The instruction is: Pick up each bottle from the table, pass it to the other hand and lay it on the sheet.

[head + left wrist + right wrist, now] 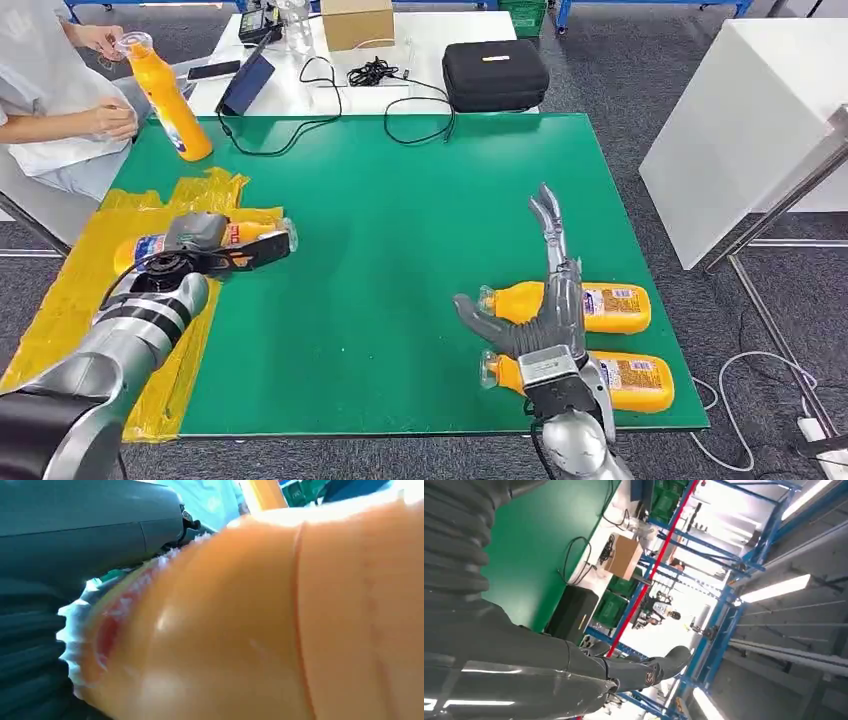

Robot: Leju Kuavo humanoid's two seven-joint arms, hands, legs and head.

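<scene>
My left hand (200, 243) grips an orange bottle (255, 233) lying sideways over the inner edge of the yellow sheet (60, 300), with its clear cap toward the table's middle. In the left wrist view that bottle (260, 625) sits tight against the hand (75, 530). My right hand (545, 305) is open with fingers stretched forward, raised over two more orange bottles (600, 308) (625, 383) that lie side by side at the green table's (400, 220) front right. Its spread fingers (644, 672) hold nothing. At the back left a person holds a further orange bottle (172, 105) upright on the table.
A black case (495, 72), a cardboard box (358, 22), black cables (400, 100) and a dark tablet (245, 85) lie on the white table behind. A white cabinet (750, 120) stands to the right. The person sits at the back left corner.
</scene>
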